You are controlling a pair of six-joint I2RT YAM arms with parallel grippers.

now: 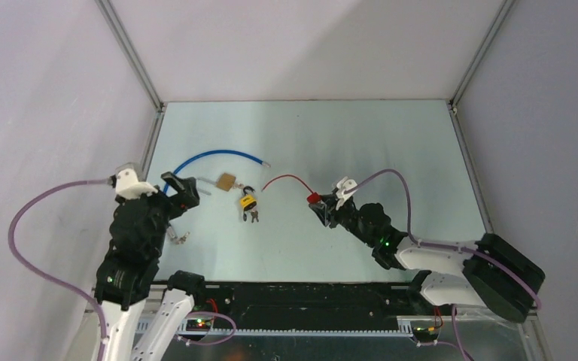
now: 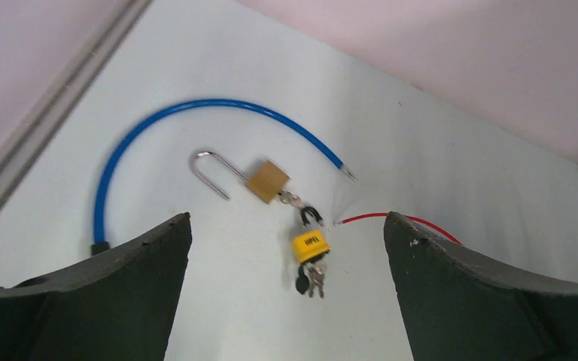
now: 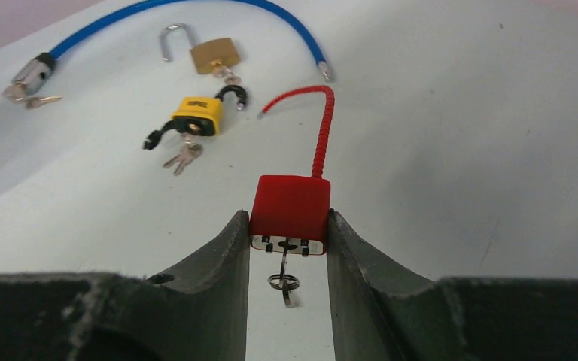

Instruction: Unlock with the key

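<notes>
right wrist view has our right gripper (image 3: 288,226) closed narrow on the red lock (image 3: 290,204). it pinches the body on two opposite sides, so the keyed face points back at the camera and the key ring (image 3: 284,284) hangs free below. we judge this keeps the key reachable for the other arm. the red cable (image 3: 322,128) trails off across the table (image 3: 459,150), one end loose. our left gripper (image 2: 286,218) stands wide, holding nothing, above the brass padlock (image 2: 267,180) and yellow padlock (image 2: 309,246), well apart from the red lock.

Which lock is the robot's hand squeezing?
The red block-shaped cable lock, clamped in the right gripper; the brass padlock, yellow padlock and blue cable lock lie loose.
</notes>
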